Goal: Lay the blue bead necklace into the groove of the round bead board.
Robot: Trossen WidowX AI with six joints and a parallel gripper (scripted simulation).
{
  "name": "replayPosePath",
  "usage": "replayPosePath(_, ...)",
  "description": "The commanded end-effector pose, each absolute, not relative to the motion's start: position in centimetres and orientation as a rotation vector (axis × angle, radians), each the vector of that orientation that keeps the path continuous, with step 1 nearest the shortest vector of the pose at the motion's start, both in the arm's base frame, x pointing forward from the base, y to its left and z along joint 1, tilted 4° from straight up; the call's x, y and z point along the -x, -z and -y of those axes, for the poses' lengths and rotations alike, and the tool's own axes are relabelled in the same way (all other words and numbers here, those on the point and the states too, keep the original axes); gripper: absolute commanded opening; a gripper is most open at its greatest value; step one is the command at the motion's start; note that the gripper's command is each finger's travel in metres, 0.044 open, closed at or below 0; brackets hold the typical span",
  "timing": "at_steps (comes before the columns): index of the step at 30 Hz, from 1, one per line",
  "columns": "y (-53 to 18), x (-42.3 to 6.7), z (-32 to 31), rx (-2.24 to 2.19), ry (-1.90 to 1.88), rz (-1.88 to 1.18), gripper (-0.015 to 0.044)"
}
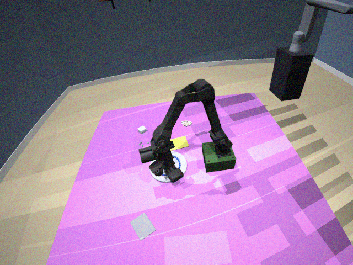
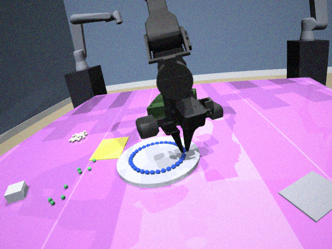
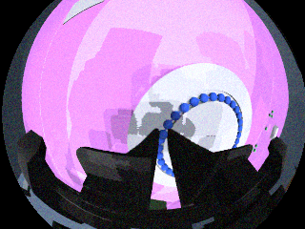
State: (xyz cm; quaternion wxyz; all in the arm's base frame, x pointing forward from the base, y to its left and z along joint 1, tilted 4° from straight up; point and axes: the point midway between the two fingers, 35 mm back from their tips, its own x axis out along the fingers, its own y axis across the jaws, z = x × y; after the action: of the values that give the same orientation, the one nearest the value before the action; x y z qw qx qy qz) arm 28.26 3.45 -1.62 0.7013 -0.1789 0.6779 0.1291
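The round white bead board [image 2: 163, 179] [image 1: 183, 164] [image 3: 213, 86] lies on the pink mat. The blue bead necklace [image 2: 141, 169] [image 3: 210, 97] [image 1: 180, 163] lies in a ring on the board, along its groove. My gripper [image 2: 184, 150] [image 3: 163, 133] [image 1: 166, 174] points straight down at the right side of the ring. Its fingertips are shut on the necklace's beads there, right at the board's surface. In the top view the arm hides most of the board.
A yellow sheet [image 2: 110, 148] [image 1: 180, 142] lies just left of the board. Loose green beads [image 2: 64, 187], a heap of white beads [image 2: 78, 137] [image 1: 186, 123] and a white cube [image 2: 16, 191] [image 1: 142, 130] lie further left. A grey sheet [image 2: 309, 194] [image 1: 142, 226] lies right. The green arm base [image 1: 218, 160] stands behind.
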Motion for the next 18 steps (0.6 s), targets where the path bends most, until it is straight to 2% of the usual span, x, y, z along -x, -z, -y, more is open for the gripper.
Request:
replayPosePath(1, 1.59, -28.28, -3.46, 0.398, -0.287, -1.509, 0.0053)
replayPosePath(15, 1.18, -28.11, -3.44, 0.398, -0.282, -1.516, 0.0420)
replayPosePath(16, 1.50, -28.17, -3.45, 0.399, -0.287, -1.514, 0.0440)
replayPosePath(18, 1.20, -28.16, -3.47, 0.398, -0.282, -1.516, 0.0440)
